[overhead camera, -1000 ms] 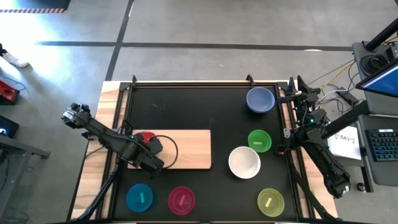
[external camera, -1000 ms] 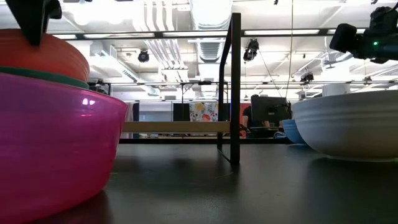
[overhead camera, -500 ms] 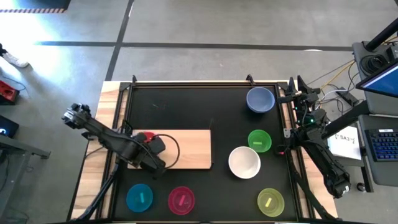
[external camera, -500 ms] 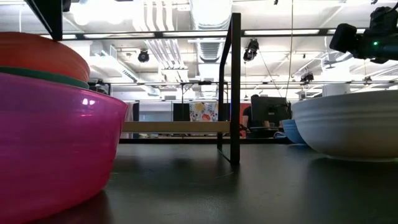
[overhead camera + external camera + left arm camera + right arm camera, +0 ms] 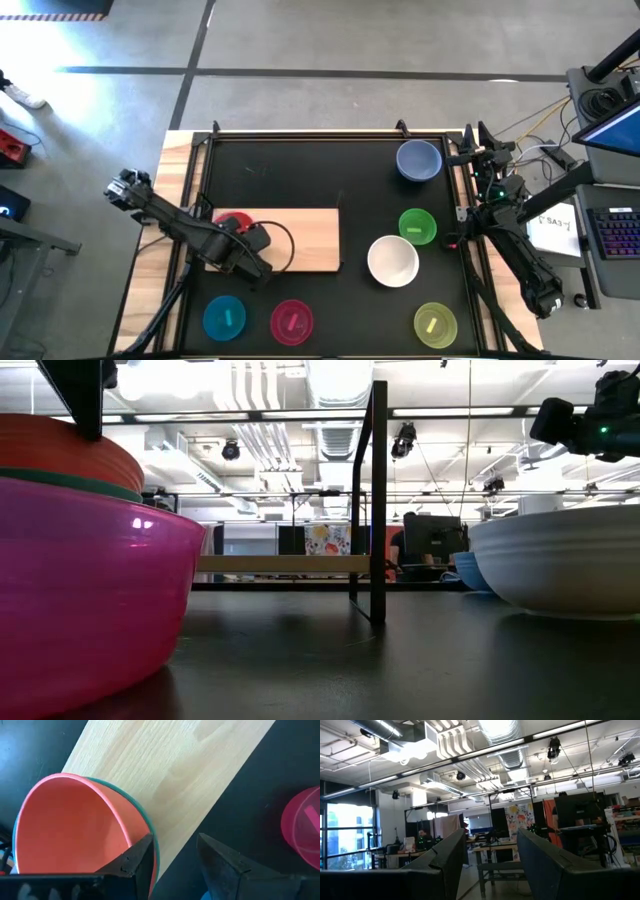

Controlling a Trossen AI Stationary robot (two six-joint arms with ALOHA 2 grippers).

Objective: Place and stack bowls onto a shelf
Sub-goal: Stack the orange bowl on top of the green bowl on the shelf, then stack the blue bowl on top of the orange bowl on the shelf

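Over shelf (image 5: 305,238) left end, left claw (image 5: 172,857) spread astride red bowl (image 5: 70,827) rim, tilted down.

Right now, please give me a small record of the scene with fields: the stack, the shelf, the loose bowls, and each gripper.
stack: red bowl nested in dark green bowl, at the left end of the shelf
shelf: light wooden board, otherwise bare
loose bowls on black table: blue, green, white, yellow-green, magenta, cyan
left gripper: open, at the stack's rim, holding nothing
right gripper: open, parked at the table's right edge, empty
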